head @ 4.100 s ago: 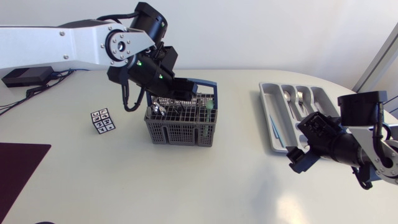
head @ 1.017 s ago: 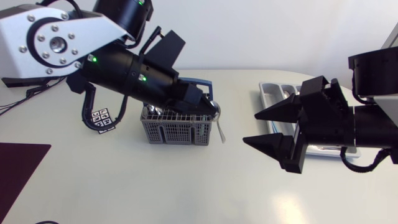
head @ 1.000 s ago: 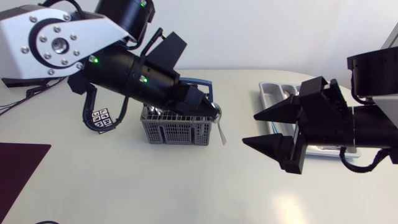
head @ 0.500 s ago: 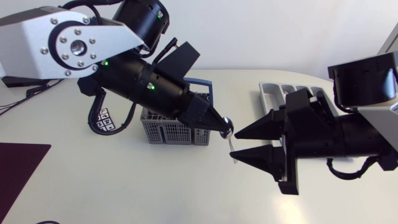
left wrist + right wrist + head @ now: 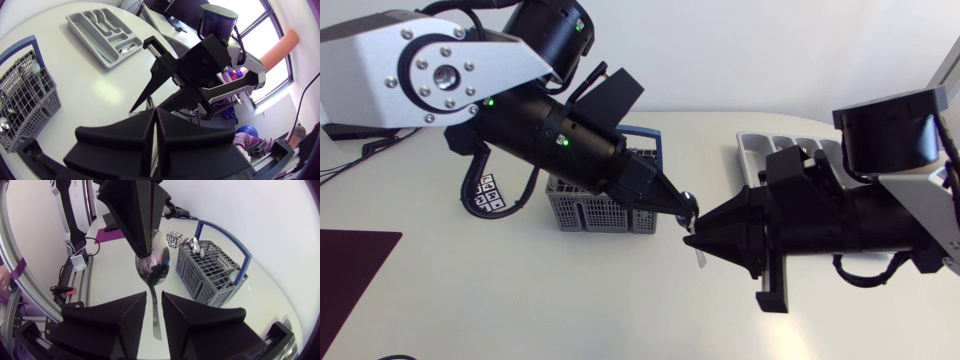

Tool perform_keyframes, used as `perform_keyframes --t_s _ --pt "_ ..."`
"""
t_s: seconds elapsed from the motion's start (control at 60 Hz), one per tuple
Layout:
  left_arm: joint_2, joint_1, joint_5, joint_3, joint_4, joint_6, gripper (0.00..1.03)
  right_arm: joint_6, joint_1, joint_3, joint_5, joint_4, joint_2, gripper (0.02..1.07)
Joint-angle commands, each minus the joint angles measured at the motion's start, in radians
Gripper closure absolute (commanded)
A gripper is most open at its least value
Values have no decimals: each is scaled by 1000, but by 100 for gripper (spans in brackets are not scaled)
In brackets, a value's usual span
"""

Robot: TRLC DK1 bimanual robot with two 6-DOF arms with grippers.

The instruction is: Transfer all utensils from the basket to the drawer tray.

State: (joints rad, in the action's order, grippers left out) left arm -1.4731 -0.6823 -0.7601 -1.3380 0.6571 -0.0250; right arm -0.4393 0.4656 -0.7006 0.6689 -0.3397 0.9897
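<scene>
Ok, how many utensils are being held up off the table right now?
1: the spoon, its bowl clamped in the left gripper, its handle hanging between the open fingers of the right gripper. Others sit in the basket and tray, some maybe hidden.

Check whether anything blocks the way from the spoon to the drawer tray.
Nothing visible on the table does. The spoon hangs in the air, clamped by the left end effector, its handle between the right end effector's open fingers. Only my right arm itself lies between it and the tray.
</scene>
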Motion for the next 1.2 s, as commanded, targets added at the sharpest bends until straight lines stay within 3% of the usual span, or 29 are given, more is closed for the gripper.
perform_keyframes --t_s 0.0,0.1,0.233,0.383,0.45,0.6,0.833,0.9,1.033,1.183 --pt "-6 -6 -19 -24 10 8 100 36 10 27 0 15 21 91" --pt "-6 -6 -19 -24 10 8 100 48 10 26 0 25 21 101" --pt "-6 -6 -19 -23 10 8 98 50 8 36 -9 34 13 101" --pt "-6 -3 -19 -29 13 8 68 48 7 46 -17 27 3 101" --pt "-3 13 -16 -44 16 8 45 44 4 47 -25 13 -3 101" --pt "-1 59 -7 -95 16 2 25 1 -44 53 -45 -28 -16 101" --pt "-15 167 104 -127 10 -27 20 -139 -257 73 -115 -74 -25 101" --pt "-24 187 186 -124 7 -33 20 -200 -340 82 -163 -73 -25 101" --pt "-33 225 297 -104 4 -35 20 -340 -498 153 -319 42 -13 101" --pt "-67 263 347 -107 4 -55 20 -484 -686 188 -368 180 79 101"
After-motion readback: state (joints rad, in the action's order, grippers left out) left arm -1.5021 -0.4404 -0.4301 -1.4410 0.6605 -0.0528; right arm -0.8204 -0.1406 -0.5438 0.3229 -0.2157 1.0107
